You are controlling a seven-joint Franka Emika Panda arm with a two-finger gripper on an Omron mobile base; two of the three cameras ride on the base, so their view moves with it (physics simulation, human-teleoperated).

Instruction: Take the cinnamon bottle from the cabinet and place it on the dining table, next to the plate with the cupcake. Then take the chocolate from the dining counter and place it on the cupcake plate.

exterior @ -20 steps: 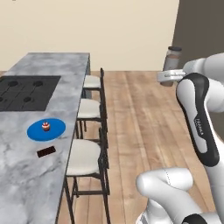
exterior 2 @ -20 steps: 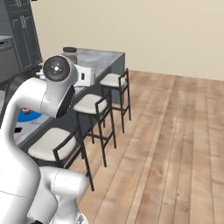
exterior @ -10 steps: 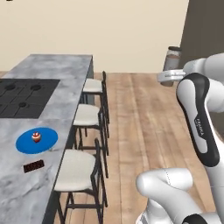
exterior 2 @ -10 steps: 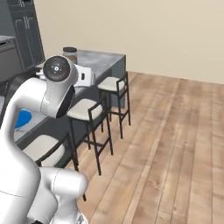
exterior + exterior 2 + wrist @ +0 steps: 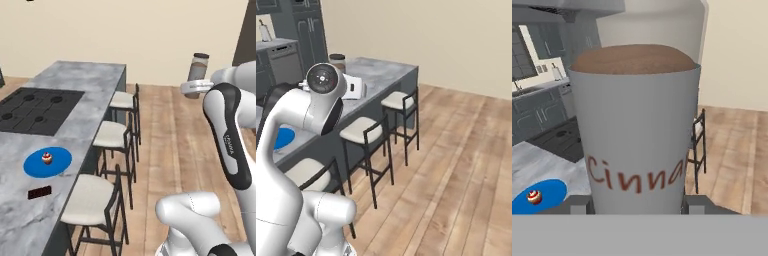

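Grey-veined white marble covers the long island worktop (image 5: 75, 80), which carries a black cooktop (image 5: 35, 107) and is flanked by three white-cushioned black stools (image 5: 112, 137) on a light wooden floor (image 5: 165, 130). On the near part of the worktop a flat round bright blue plate (image 5: 60, 160) is seen, with a tiny brown cupcake with reddish topping (image 5: 47, 158) resting on it. Just beside the plate, closer to the base, a thin flat dark brown chocolate bar (image 5: 39, 192) lies on the marble, apart from the plate. The small clear cinnamon bottle with brown powder and a dark grey cap (image 5: 197, 67) is held upright by the pincer (image 5: 196, 86), whose jaws are closed against the jar's sides, high above the floor and well apart from the worktop. From the hand camera the bottle (image 5: 637, 125) is seen close, its red lettering facing the lens, and the blue plate (image 5: 547, 192) lies to the left of it.
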